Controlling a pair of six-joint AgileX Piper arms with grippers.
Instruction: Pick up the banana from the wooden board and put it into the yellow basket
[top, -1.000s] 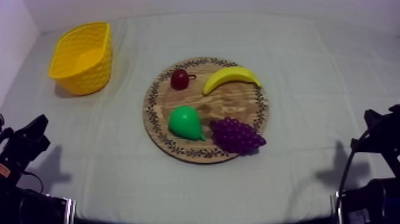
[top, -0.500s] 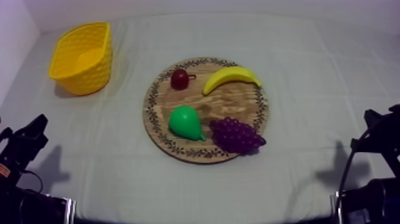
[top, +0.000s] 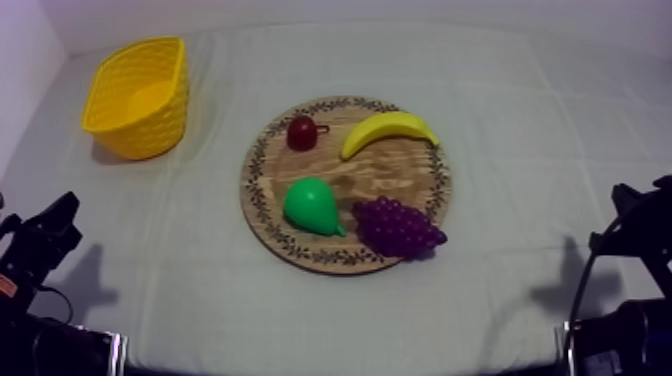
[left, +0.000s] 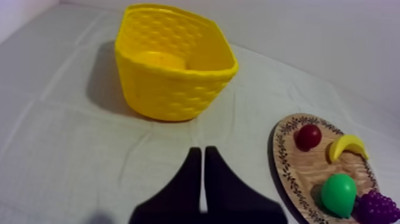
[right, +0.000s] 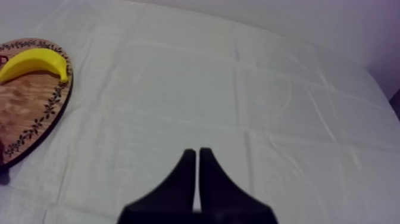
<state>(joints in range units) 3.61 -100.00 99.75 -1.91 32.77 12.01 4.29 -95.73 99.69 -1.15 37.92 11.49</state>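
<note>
Underneath everything, a grey-white clothed surface (top: 560, 150), creased in faint squares.

At its middle, a round wooden board (top: 385, 180) with a leafy patterned rim, carrying all four toy fruits.

Toward the far left corner, well apart from the board, a yellow basket (top: 150, 140) of woven plastic, upright, mouth up, nothing visible inside.

Low at the left edge of the top view, the left gripper (left: 200, 152): fingers pressed together in a narrow wedge, clamped on nothing, hanging above bare cloth on the near side of the basket, the board off to one side. Low at the right edge, the right gripper (right: 197, 154): fingers likewise together, nothing between them, over open cloth well apart from the board's rim.

On the board's far right part, the banana (top: 388, 130), lying flat. Long axis roughly left to right across the board, slightly slanted. Arch bulging toward the far edge of the surface. One tip aimed down toward the board's middle, near the small red fruit; the other at the right rim.

At the near right rim, a bunch of purple grapes (top: 397, 227), just beside a green pear (top: 311, 206) on its left.

At the far left, a small red fruit (top: 301, 132), apart from the banana.
</note>
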